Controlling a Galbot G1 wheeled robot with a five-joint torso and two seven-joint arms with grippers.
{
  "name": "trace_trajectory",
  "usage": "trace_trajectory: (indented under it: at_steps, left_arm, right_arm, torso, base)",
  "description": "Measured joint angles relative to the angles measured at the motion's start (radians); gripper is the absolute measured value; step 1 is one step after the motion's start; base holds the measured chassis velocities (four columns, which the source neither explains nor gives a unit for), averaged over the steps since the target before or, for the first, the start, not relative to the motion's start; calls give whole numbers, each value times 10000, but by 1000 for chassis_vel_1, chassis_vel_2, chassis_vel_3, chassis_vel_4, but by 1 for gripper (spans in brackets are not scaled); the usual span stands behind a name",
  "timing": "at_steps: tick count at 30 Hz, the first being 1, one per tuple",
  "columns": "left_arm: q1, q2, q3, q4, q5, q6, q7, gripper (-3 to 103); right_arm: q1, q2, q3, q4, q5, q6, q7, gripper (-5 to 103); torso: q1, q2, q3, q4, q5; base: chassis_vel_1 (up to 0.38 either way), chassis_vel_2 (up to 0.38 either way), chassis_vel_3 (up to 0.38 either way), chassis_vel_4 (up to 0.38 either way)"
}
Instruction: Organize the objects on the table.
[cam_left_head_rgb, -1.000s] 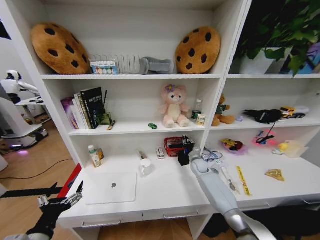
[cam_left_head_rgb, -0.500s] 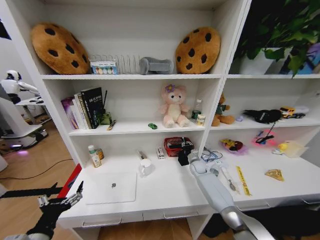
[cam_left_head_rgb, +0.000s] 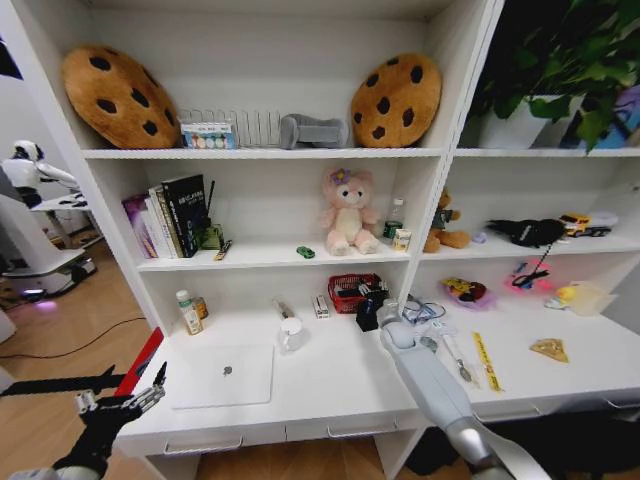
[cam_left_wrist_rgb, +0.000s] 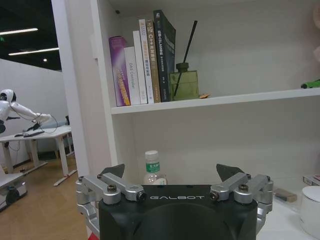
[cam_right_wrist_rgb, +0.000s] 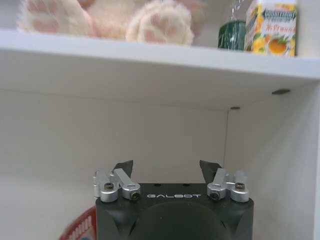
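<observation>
On the white table (cam_left_head_rgb: 330, 385) lie a thin silver laptop (cam_left_head_rgb: 222, 375), a white mug (cam_left_head_rgb: 291, 334), a green-lidded jar (cam_left_head_rgb: 187, 312), pens (cam_left_head_rgb: 455, 355) and a yellow ruler (cam_left_head_rgb: 486, 360). A tiny green toy car (cam_left_head_rgb: 305, 252) sits on the shelf above. My right gripper (cam_left_head_rgb: 368, 312) is at the back of the table next to a red basket (cam_left_head_rgb: 350, 290). In the right wrist view the right gripper (cam_right_wrist_rgb: 167, 167) is open and holds nothing. My left gripper (cam_left_head_rgb: 120, 405) hangs open off the table's left front corner. The left gripper (cam_left_wrist_rgb: 172, 172) faces the jar (cam_left_wrist_rgb: 152, 167) and mug (cam_left_wrist_rgb: 311, 210).
Books (cam_left_head_rgb: 170, 215) and a reed diffuser (cam_left_wrist_rgb: 183, 82) fill the left shelf. A plush bear (cam_left_head_rgb: 347, 212) stands on the middle shelf, with cookie cushions (cam_left_head_rgb: 395, 100) above it. Cables (cam_left_head_rgb: 425, 310) and small toys lie on the right side of the table. Another robot (cam_left_head_rgb: 30, 170) stands far left.
My right gripper has shifted slightly beside the red basket. The left arm has not moved.
</observation>
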Motion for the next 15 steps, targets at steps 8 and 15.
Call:
trace_trajectory:
  at_steps: [8,15]
  left_arm:
    - [-1,0,1,0,0,0,1,100]
    - [-1,0,0,0,0,0,0,100]
  right_arm:
    - [-3524,-1403,887,5004,1677,-2398,875,100]
    - [-5846,-1483,1884,6939,1746,-2958,1684,100]
  torso:
    - [-2,2,-3,0,-4]
    - [-1,1,-2,-5,0]
  base:
    - [0,0,0,0]
    - [0,0,0,0]
